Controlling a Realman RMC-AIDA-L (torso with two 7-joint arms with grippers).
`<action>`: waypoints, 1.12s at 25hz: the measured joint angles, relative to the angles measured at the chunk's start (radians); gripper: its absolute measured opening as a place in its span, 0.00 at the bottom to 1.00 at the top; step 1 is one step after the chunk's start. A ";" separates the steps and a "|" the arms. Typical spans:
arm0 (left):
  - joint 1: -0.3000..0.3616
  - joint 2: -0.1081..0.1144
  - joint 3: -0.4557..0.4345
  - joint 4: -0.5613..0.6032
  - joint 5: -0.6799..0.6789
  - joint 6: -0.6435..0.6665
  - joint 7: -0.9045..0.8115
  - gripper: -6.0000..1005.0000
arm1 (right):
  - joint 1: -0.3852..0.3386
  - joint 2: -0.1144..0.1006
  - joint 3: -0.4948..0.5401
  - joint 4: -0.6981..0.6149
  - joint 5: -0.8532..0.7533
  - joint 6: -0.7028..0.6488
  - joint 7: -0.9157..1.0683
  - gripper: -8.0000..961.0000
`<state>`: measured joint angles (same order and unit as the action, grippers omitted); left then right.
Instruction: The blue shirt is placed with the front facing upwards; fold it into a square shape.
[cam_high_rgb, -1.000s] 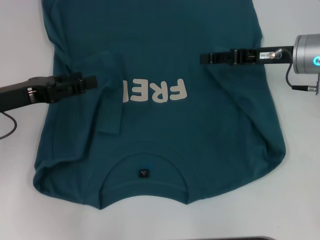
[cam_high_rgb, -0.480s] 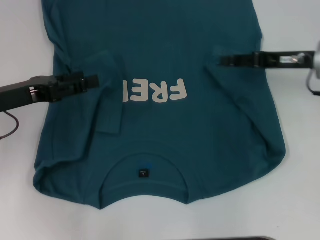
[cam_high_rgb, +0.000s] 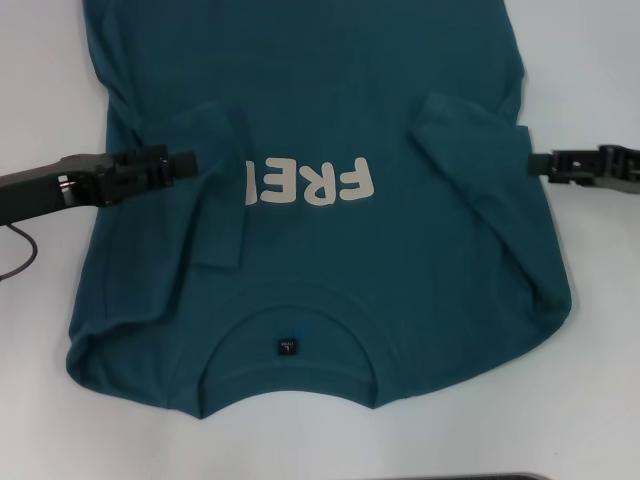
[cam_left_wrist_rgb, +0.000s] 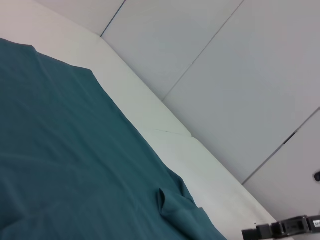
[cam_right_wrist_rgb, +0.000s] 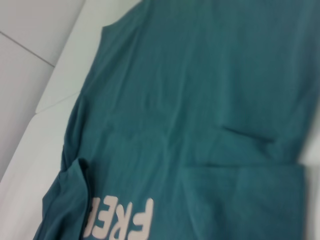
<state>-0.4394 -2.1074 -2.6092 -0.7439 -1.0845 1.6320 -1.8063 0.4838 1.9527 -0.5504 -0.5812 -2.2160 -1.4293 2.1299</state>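
1. The left gripper (cam_high_rgb: 185, 160) hovers over the shirt's (cam_high_rgb: 330, 270) left side, by the folded-in sleeve (cam_high_rgb: 215, 190); whether its jaws are parted I cannot tell.
2. The shirt lies flat, front up, mid-bench, collar toward the near edge, long axis running near to far.
3. It looks soft, light and limp, likely to sag; I'd pinch hems or side seams.
4. The right gripper (cam_high_rgb: 535, 165) sits at the shirt's right edge, holding nothing; jaw gap unclear.

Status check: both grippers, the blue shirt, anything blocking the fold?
Left gripper over folded-in left sleeve. Right gripper at shirt's right edge, off the cloth. Blue shirt front up, both sleeves folded in. Nothing in the way.
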 joint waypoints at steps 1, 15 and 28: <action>-0.001 0.000 0.000 0.000 0.000 0.002 0.000 0.73 | -0.007 -0.002 -0.001 -0.004 -0.002 -0.007 0.008 0.63; -0.004 -0.003 0.001 0.000 0.000 0.006 0.001 0.73 | 0.002 0.000 -0.008 -0.065 -0.154 -0.042 0.144 0.63; -0.002 -0.004 0.002 0.000 0.000 0.006 0.001 0.73 | 0.028 0.017 -0.023 -0.059 -0.163 -0.021 0.153 0.62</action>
<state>-0.4418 -2.1114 -2.6077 -0.7440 -1.0846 1.6382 -1.8053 0.5119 1.9701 -0.5733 -0.6404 -2.3791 -1.4504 2.2833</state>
